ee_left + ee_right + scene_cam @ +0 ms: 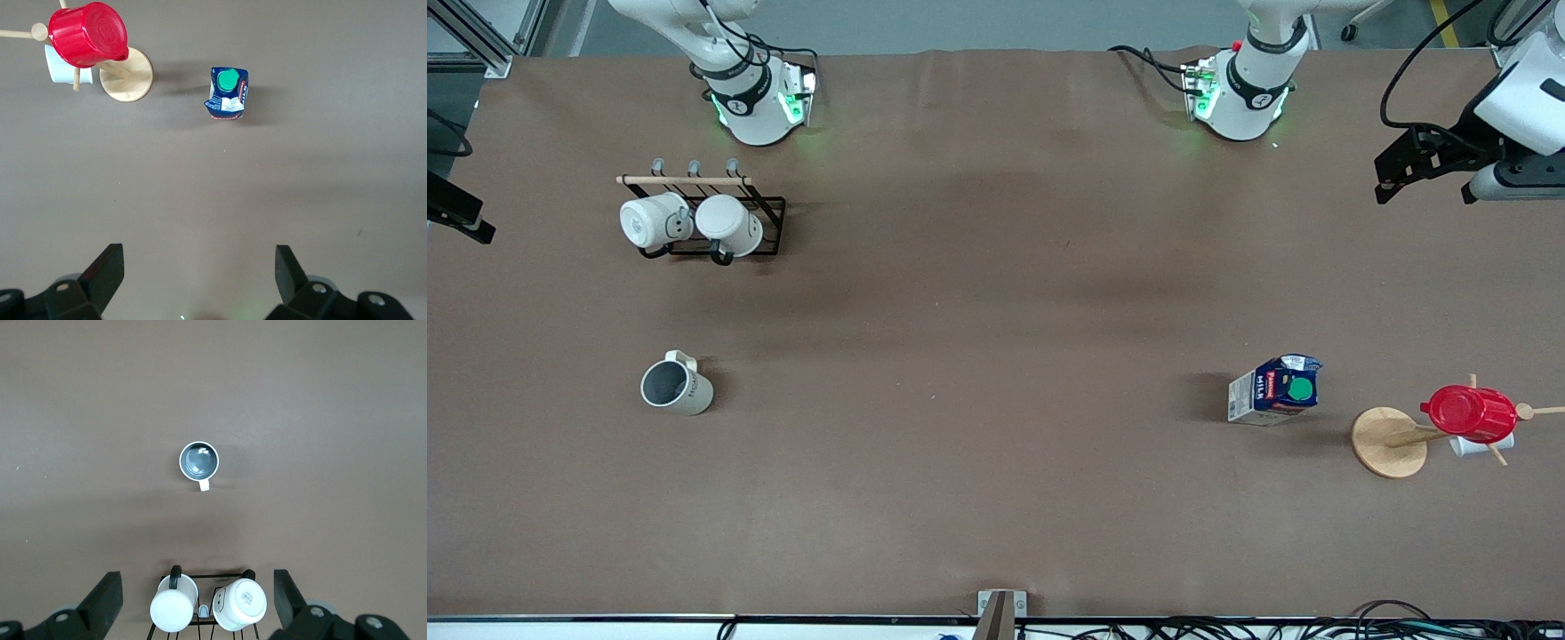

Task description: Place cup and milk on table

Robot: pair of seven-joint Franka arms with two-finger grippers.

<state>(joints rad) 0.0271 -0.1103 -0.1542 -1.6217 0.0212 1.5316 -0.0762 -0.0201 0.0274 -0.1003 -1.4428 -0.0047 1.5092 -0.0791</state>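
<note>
The cup (676, 388), cream-white with a dark grey inside, stands upright on the brown table (996, 311) toward the right arm's end. It also shows in the right wrist view (199, 461). The milk (1276, 391), a blue-and-white carton with a green cap, stands on the table toward the left arm's end, and shows in the left wrist view (227, 93). My left gripper (199, 267) is open and empty, high over bare table; it also shows at the front view's edge (1423, 164). My right gripper (198, 593) is open and empty, high over the mug rack, and barely in the front view (458, 218).
A black wire rack (769, 227) with two white mugs (208, 605) stands farther from the front camera than the cup. A wooden mug tree (1387, 442) holding a red plastic cup (1469, 413) stands beside the milk, at the left arm's end.
</note>
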